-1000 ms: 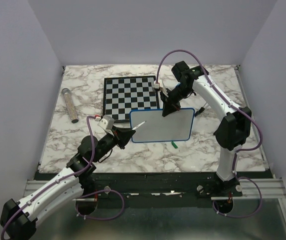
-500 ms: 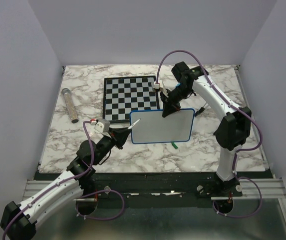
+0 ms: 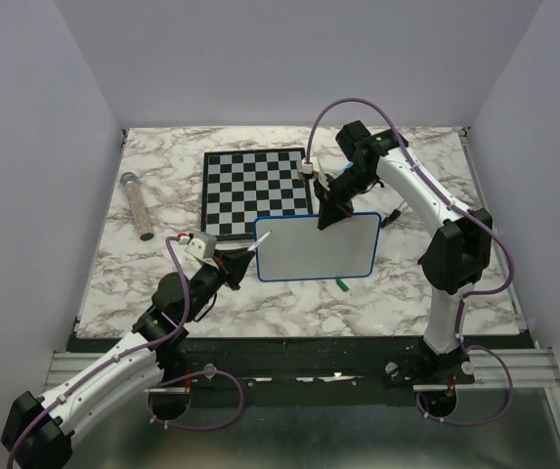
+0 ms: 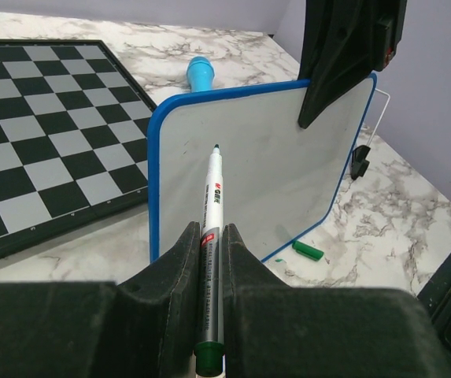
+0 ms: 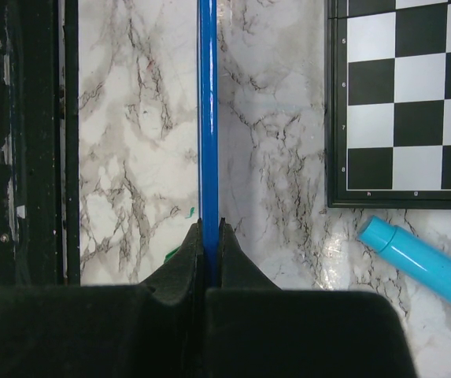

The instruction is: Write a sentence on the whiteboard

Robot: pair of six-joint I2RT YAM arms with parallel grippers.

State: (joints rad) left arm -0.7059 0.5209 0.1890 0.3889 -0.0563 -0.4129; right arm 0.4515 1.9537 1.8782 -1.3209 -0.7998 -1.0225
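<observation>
The small white rectangular whiteboard with a thin blue rim stands tilted, apparently on its lower edge, on the marble-patterned table, just in front of the black-and-white checkered board. The right gripper has its fingers pressed together on the whiteboard's top rim, steadying it from above. The left gripper pinches a white-barrelled marker with a green tip, which is uncapped (a small green cap lies on the table by the whiteboard's lower edge). The tip is aimed at the upper left part of the white surface and looks very near it; whether it touches cannot be told. No sentence shows yet: the surface is blank in the left wrist view. The step in hand therefore seems to be bringing the tip to the start of the first line. The next move calls for gentle contact with the tip, then small, even strokes running toward the right. The right gripper must hold firm so the whiteboard does not tip or slide under the pressure.
</observation>
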